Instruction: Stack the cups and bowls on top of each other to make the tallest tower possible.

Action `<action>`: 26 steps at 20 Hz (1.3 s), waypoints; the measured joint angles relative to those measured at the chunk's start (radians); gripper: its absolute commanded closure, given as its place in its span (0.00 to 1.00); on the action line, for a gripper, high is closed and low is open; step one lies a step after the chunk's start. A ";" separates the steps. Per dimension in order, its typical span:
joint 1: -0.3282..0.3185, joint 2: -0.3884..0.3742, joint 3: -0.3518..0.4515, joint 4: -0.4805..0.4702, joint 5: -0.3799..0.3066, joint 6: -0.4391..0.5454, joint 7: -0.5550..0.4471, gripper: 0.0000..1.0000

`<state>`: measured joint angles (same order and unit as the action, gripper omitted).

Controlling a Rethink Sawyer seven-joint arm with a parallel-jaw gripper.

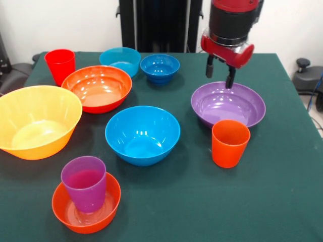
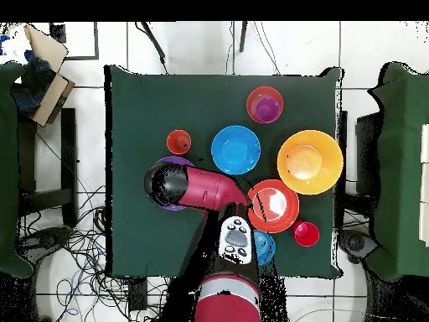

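Lower left: purple cup [image 1: 84,183] is seated upright in small orange bowl [image 1: 86,204] | centre: medium blue bowl [image 1: 143,134] | right: orange cup [image 1: 230,142] is placed just beside wide purple bowl [image 1: 228,105] | upper right: gripper [image 1: 221,71] is held above that bowl's far rim, fingers apart, nothing gripped.

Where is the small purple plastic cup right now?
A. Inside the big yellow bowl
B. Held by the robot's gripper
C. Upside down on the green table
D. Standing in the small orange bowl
D. The small purple plastic cup stands upright inside the small orange plastic bowl at the table's near edge in the front view, far from the gripper, which hangs above the wide purple bowl.
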<state>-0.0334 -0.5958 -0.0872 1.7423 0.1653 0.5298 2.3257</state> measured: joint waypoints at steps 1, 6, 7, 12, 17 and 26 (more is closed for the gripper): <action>-0.007 -0.003 0.003 0.010 -0.007 -0.003 0.000 0.00; -0.050 -0.031 0.026 0.078 -0.051 -0.009 0.000 0.00; -0.055 -0.035 0.029 0.088 -0.056 -0.010 0.000 0.00; -0.066 -0.039 0.042 0.139 -0.114 -0.073 0.000 0.00; -0.067 -0.038 0.050 0.161 -0.153 -0.134 0.000 0.00; -0.070 -0.011 0.052 0.169 -0.202 -0.188 0.000 0.00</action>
<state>-0.1032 -0.6064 -0.0352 1.9114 -0.0367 0.3416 2.3257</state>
